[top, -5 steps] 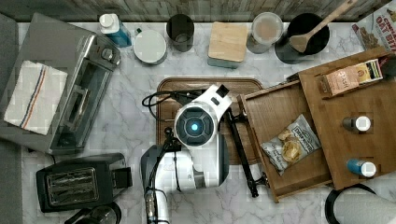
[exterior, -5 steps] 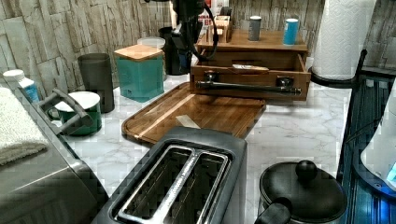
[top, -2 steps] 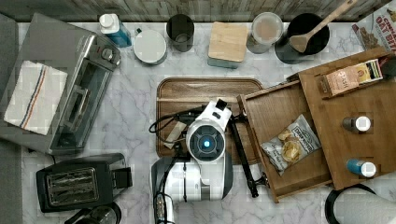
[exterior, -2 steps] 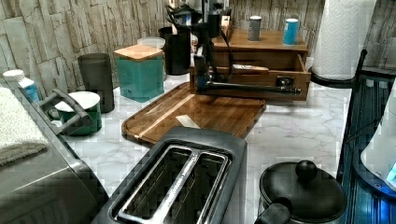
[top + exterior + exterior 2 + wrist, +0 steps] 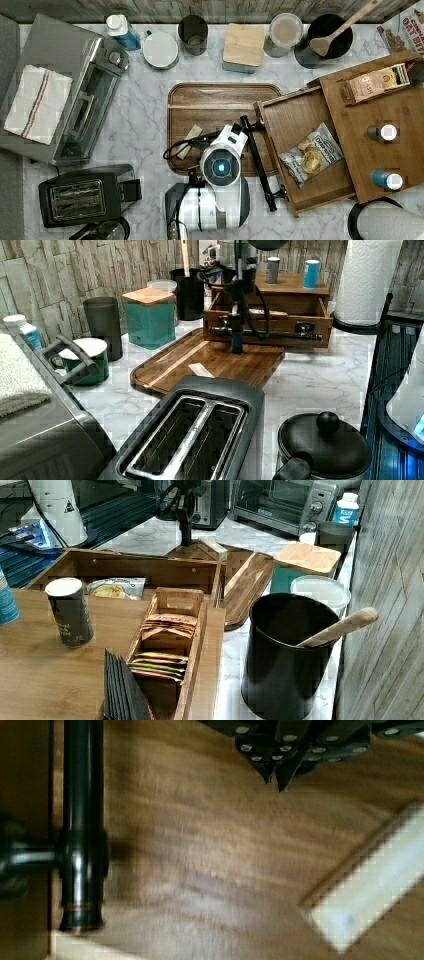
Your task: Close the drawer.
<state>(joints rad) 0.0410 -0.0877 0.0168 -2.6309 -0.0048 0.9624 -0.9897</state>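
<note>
The drawer [image 5: 305,150] stands pulled out from under the cabinet top [image 5: 395,125] toward the top view's left, its floor exposed and its front edge overlapping the right end of the wooden tray [image 5: 220,100]. Its long black bar handle [image 5: 257,162] runs across the front, with the long axis lying roughly from the top view's top to its bottom, slightly slanted. The gripper [image 5: 275,772] hangs over the wooden tray just beside the handle, on the side away from the cabinet, so the drawer lies toward the top view's right of the tool; in the left view the gripper [image 5: 236,342] points downward in front of the bar. In the wrist view the fingertips sit close together with almost no gap and nothing is held between them; the bar lies near but apart from them. Judged from this layout, the coming move is a push against the handle or drawer front, across the bar's long axis, toward the cabinet. Contents: the drawer holds a snack bag [image 5: 312,155] lying flat on its floor. The wooden tray carries a small pale block [image 5: 188,142] near the gripper. On the cabinet top stand two small capped containers [image 5: 382,132] and an open wooden box of tea packets [image 5: 165,635]. A black pot [image 5: 290,650] with a wooden spoon [image 5: 337,627] stands beside the cabinet.
</note>
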